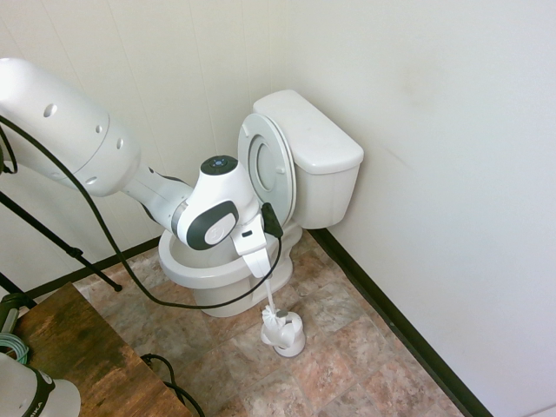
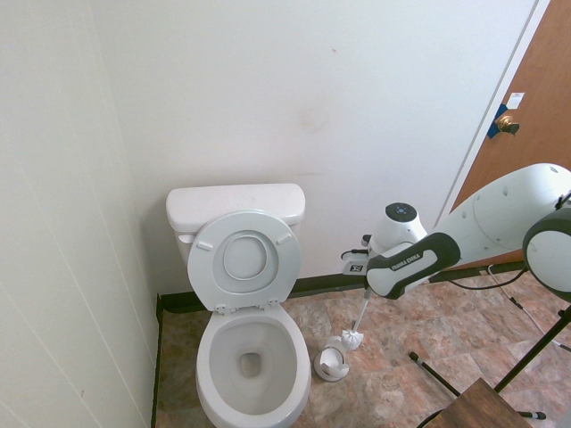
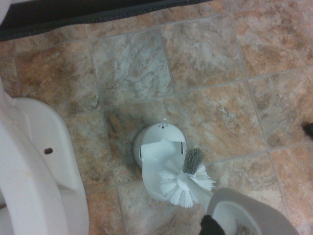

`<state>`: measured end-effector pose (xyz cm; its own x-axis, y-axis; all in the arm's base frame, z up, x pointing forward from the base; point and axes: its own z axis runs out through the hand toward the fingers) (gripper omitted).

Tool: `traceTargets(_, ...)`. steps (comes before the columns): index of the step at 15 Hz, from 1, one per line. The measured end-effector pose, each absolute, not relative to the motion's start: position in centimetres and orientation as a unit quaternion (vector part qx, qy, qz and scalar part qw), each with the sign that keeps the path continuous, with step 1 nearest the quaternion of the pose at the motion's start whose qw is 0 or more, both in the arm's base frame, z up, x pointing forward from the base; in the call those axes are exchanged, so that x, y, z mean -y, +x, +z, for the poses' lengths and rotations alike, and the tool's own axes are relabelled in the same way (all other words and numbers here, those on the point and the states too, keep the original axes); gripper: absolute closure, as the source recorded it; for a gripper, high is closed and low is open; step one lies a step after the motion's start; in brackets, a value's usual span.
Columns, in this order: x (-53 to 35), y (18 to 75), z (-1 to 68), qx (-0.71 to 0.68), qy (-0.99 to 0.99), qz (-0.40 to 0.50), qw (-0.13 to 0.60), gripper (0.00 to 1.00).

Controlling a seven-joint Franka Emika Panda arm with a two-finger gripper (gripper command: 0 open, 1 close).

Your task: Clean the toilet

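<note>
The toilet is the landmark: it stands against the wall, lid up against its tank, bowl open. Just beside its base, on the floor, sits the holder, upright. The claw is closed on the brush by its handle, on the holder's side of the toilet; the shaft hangs at a slant with the bristle head lowest, close by the holder. In the wrist view the head overlaps the holder's edge, though whether they touch I can't tell.

The step in hand looks like putting the brush back; whether the scrubbing is done, these views don't settle. To do it well, line the head up over the holder's opening first, bringing it a little toward the toilet, and stand the shaft more upright. Then lower slowly and straight, keeping the grip firm until the head is seated. Coming in off-centre could catch bristles on the rim and tip or push the light-looking holder. Open the claw only once the brush stands by itself, then lift clear.
</note>
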<state>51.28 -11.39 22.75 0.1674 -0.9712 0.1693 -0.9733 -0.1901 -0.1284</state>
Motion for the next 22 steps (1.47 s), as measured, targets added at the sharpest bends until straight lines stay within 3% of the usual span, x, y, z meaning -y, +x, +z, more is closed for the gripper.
traceTargets(22,13.9,58.3,6.7,0.684,0.726,0.065,0.022,1.00)
